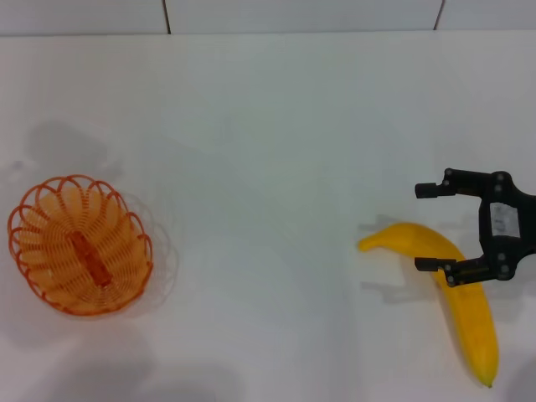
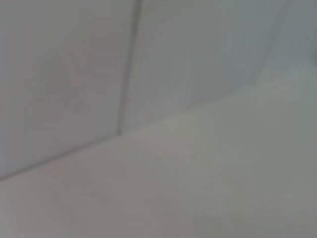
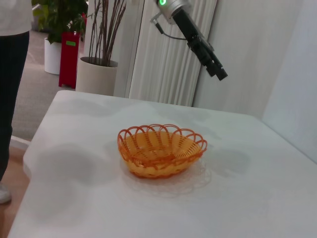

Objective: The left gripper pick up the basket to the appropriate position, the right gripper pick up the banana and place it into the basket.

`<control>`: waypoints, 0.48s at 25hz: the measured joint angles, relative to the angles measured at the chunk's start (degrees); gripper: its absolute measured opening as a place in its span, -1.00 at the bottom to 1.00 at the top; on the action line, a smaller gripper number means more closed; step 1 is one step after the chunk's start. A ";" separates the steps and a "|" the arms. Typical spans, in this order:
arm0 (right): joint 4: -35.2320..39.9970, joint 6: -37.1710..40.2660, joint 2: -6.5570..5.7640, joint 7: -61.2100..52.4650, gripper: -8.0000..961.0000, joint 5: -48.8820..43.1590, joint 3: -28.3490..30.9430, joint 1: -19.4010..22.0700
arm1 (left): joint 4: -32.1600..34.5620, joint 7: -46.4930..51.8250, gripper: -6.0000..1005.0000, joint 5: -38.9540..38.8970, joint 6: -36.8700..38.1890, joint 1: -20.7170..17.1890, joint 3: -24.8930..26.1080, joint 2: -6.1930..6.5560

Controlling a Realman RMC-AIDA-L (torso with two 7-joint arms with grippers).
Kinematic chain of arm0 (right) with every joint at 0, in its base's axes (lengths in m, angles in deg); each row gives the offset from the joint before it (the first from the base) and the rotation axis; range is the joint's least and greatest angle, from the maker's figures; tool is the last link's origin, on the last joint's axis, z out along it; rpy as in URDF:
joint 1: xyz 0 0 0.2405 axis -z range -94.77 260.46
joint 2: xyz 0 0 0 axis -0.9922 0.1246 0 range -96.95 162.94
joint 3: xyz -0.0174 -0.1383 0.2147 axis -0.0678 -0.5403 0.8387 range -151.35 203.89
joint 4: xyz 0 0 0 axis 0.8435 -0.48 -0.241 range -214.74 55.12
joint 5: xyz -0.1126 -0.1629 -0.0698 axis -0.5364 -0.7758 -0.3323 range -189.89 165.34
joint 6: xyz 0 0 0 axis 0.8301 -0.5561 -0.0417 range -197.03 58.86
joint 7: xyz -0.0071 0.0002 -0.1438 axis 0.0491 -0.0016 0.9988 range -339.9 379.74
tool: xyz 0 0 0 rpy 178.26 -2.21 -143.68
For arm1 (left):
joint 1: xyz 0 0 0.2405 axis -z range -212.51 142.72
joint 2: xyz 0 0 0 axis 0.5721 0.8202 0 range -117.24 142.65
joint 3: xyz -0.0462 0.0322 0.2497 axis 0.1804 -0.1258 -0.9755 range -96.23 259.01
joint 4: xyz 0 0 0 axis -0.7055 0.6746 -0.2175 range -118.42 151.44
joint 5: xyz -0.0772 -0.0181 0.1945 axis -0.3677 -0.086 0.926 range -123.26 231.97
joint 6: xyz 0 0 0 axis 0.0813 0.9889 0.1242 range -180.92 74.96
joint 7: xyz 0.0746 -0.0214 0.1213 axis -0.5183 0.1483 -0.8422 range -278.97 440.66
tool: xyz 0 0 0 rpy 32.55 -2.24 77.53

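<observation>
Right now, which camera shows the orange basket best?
The right wrist view: the basket shows whole, from the side, with its scalloped rim and depth. The head view shows it from above, near the table's left side. The left wrist view misses it.

Head view looks down; right wrist view, low and sideways, shares the basket [image 1: 81, 244].

No legible text anywhere.

The right end effector [image 1: 430, 227] hovers low with fingers spread wide; the left end effector [image 3: 219, 73] hangs raised.
</observation>
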 joint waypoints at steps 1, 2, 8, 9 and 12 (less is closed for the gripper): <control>0.00 0.00 0.00 -0.02 0.86 0.00 0.00 -0.02 | 1.01 1.48 0.66 0.30 0.66 1.10 -6.58 0.72; 0.00 0.00 0.00 -0.04 0.86 0.00 -0.02 -0.04 | 1.27 1.80 0.66 0.58 1.03 1.37 -8.82 0.83; 0.00 0.00 -0.07 -0.13 0.86 0.00 -0.03 -0.04 | 4.10 0.87 0.66 9.17 2.70 2.37 -20.45 -0.37; 0.00 0.00 -0.08 -0.14 0.86 0.00 -0.01 -0.04 | 4.51 -0.02 0.66 10.48 2.59 2.42 -20.86 -0.93; 0.00 0.00 -0.09 -0.15 0.86 0.00 0.01 -0.03 | 6.10 -2.56 0.66 13.89 1.05 2.64 -21.02 -3.46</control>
